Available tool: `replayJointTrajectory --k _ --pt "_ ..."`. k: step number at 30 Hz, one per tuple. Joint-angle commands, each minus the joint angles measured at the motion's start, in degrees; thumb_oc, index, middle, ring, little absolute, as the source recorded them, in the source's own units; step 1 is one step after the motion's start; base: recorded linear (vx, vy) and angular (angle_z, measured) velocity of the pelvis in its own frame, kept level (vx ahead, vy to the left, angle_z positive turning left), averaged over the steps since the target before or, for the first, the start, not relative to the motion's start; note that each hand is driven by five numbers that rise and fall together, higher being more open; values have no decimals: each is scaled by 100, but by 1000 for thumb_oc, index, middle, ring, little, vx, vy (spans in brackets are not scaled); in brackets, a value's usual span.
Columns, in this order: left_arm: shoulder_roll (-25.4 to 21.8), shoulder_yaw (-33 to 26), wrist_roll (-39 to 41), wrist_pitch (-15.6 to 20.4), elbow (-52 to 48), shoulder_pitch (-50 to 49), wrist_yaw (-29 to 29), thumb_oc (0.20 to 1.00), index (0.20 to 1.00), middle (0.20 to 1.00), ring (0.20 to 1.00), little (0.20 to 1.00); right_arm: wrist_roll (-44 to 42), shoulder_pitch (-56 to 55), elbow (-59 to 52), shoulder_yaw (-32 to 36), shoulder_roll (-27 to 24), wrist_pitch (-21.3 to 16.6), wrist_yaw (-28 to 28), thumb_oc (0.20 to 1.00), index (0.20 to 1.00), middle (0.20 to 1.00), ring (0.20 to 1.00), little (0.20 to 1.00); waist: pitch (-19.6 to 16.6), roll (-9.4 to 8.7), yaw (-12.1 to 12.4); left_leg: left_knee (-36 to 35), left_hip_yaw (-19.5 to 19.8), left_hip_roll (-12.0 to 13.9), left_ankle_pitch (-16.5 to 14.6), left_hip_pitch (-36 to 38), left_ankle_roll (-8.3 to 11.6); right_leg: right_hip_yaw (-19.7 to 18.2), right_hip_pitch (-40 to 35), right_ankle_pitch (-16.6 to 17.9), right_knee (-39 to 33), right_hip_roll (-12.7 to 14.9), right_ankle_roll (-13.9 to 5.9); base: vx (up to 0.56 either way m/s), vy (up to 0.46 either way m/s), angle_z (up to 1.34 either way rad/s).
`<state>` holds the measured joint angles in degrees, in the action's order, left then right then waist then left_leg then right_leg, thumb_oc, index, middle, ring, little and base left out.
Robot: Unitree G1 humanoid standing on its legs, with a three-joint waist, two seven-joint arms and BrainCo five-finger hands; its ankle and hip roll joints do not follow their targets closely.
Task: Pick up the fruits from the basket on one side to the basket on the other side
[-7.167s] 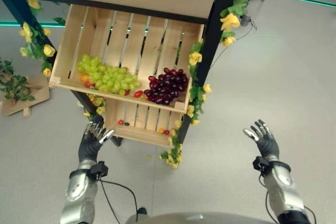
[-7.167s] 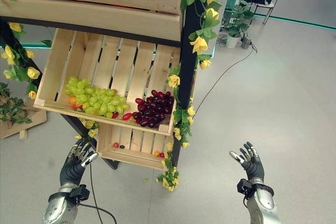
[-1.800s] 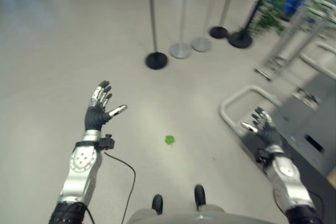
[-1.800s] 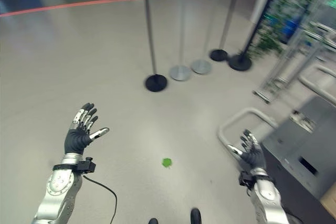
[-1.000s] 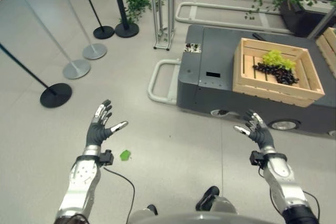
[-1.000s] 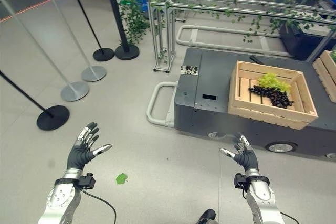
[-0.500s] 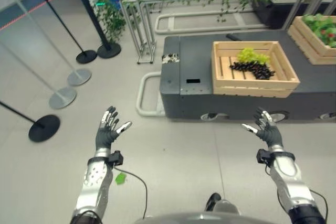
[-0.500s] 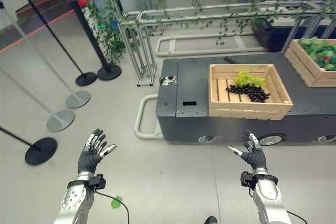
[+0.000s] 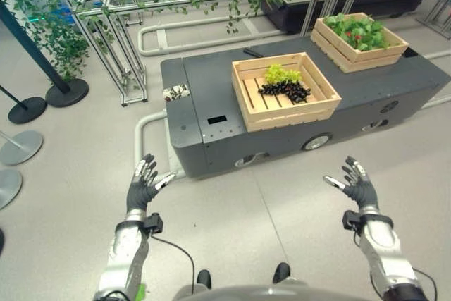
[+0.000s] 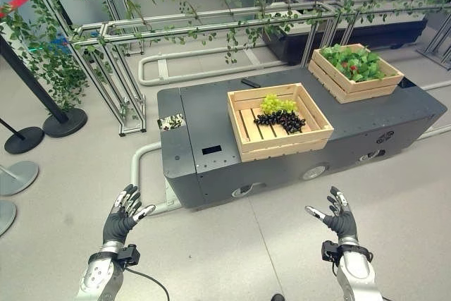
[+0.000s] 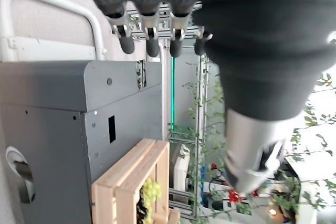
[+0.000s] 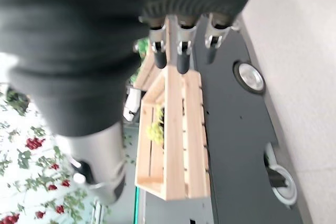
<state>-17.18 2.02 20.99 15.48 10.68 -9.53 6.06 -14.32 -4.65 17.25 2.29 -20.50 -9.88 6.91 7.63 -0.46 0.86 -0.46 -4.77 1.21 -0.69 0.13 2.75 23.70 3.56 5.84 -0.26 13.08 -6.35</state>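
Standing ahead: grey cart [image 9: 211,96] (wooden crates [image 9: 285,91] aboard).

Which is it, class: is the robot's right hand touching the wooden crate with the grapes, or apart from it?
Apart. The right eye view shows the right hand open over bare floor, with the grey cart's side between it and the wooden crate.
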Motion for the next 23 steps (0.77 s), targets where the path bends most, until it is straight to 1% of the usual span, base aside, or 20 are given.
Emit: replayJointTrajectory --k 1,3,5,6,8,16,19,23 --pt "-264 -216 -260 313 -438 154 82 1000 1000 1000 1000 1000 97 554 -29 68 -66 -287 105 1000 1000 1000 1000 1000 20 -258 168 73 -149 19 -29 -44 73 -127 -234 79 -24 240 -360 19 43 -4" --pt "-310 -216 -310 313 -446 190 122 1000 1000 1000 1000 1000 75 596 -22 32 -3 -290 122 1000 1000 1000 1000 1000 26 -325 186 138 -194 12 -81 -58 48 -117 -220 70 -13 225 -377 32 45 -1" --pt "-318 -230 -299 311 -440 198 142 1000 1000 1000 1000 1000 62 596 3 14 22 -293 127 1000 1000 1000 1000 1000 37 -353 193 174 -213 11 -111 -55 37 -101 -222 79 -1 228 -378 39 26 -3" --pt "-341 -247 -299 305 -425 220 161 1000 1000 1000 1000 1000 63 610 -18 1 46 -296 133 1000 1000 1000 1000 1000 62 -397 196 288 -224 0 -165 -81 22 -121 -216 81 7 221 -386 44 31 -2" --pt "-370 -244 -305 300 -433 248 169 1000 1000 1000 1000 1000 60 628 -39 -10 79 -302 145 1000 1000 1000 1000 1000 82 -430 206 389 -240 -14 -215 -115 13 -116 -226 115 -29 217 -399 25 16 -1" --pt "-360 -181 -285 289 -447 309 160 1000 1000 1000 1000 1000 43 664 -36 -78 134 -306 165 1000 1000 1000 1000 1000 0 -430 212 282 -282 -60 -222 -36 -7 -103 -311 195 -206 226 -433 31 26 -5" --pt "-303 -156 -133 259 -427 320 85 1000 1000 1000 1000 1000 49 644 -17 -98 164 -278 152 1000 1000 1000 1000 1000 -47 -427 179 157 -296 -85 -201 48 -12 -79 -353 211 -254 231 -445 9 10 -3" --pt "-300 -160 -134 235 -442 303 65 1000 1000 1000 1000 1000 59 628 -19 -99 194 -262 146 1000 1000 1000 1000 1000 -63 -430 149 69 -298 -93 -183 116 -16 -48 -382 220 -275 231 -458 0 0 0"
